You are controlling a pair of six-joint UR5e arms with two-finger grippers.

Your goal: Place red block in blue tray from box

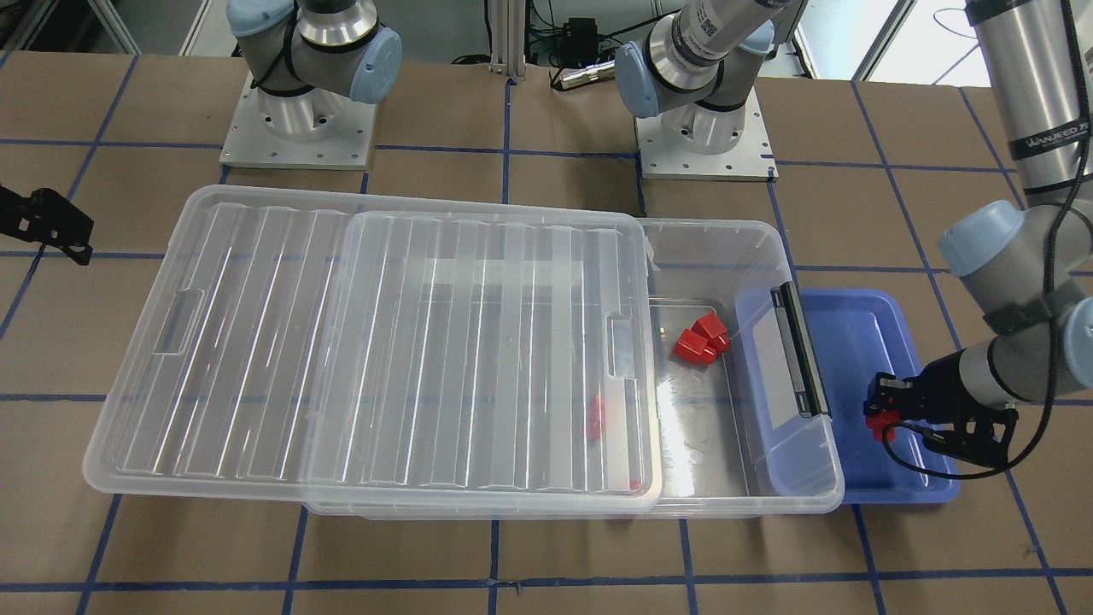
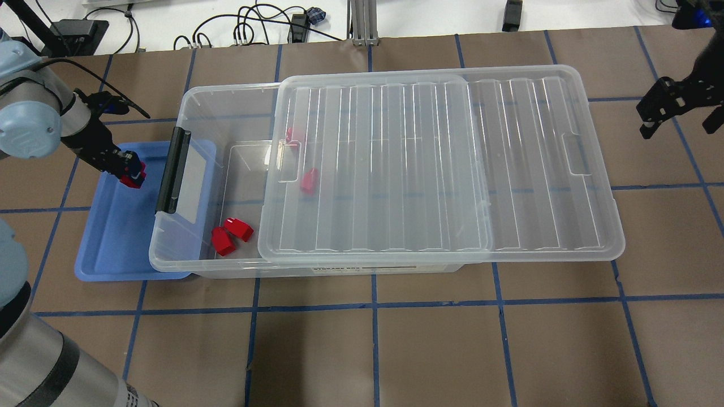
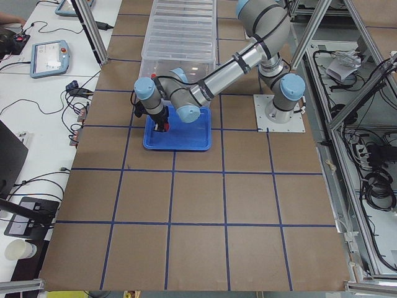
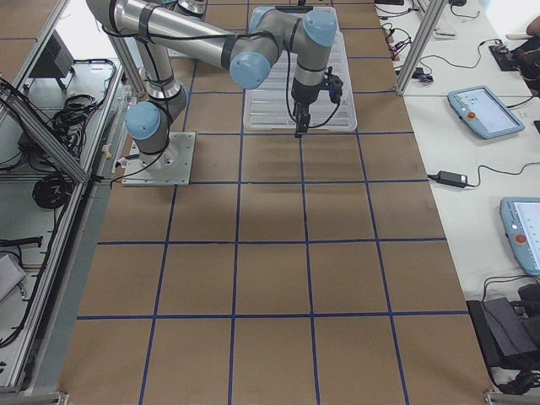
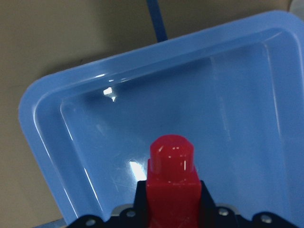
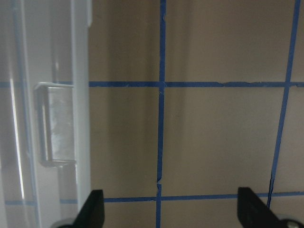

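While I watch, left end effector (image 1: 879, 417) clamps red block (image 5: 172, 180) over blue tray (image 5: 47, 142) | right end effector (image 6: 173, 207) spread wide.

The ribbed translucent lid (image 2: 396, 164) covers most of the large clear plastic bin (image 2: 226, 99). From above, a gap stays open only at the end nearest the shallow blue plastic tray (image 2: 113, 249). Two loose red blocks (image 2: 232, 233) lie in that gap. The black latch bar (image 2: 171, 169) and the bin's end rim overhang the tray's near side. The rest of the tray lies open under the left gripper (image 2: 133, 174), which is clamped on a small red plastic block (image 5: 172, 175).
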